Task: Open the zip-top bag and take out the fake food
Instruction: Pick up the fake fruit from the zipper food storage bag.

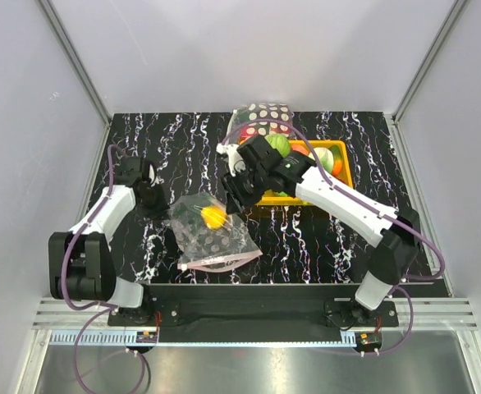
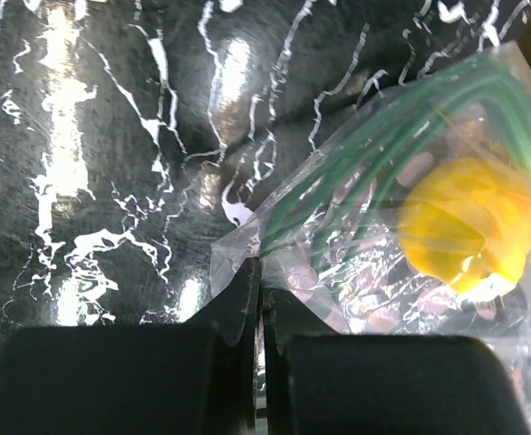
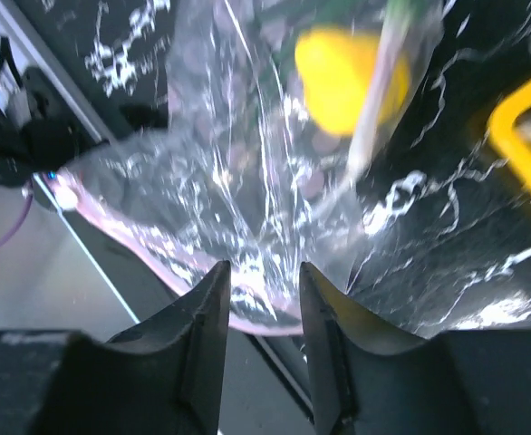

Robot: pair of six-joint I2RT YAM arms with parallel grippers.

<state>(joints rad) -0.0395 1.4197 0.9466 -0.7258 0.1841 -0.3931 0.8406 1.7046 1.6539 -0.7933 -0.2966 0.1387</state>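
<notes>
Marbled black table (image 1: pixel 322 238) | left gripper (image 2: pixel 261 274) pinches crinkly zip-top bag (image 2: pixel 374 299) | right gripper (image 3: pixel 264 272) half-open

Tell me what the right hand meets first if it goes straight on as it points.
Most likely the zip-top bag: its crinkled plastic lies directly ahead of the right hand, filling the gap between its fingers. Blur leaves the depth unsure.

The left arm (image 1: pixel 107 212) is bent at frame left, the left gripper (image 2: pixel 258 276) clamped on a corner of the zip-top bag (image 2: pixel 338 263). The right arm (image 1: pixel 339 197) is stretched toward centre, the right gripper (image 3: pixel 264 272) parted.
</notes>
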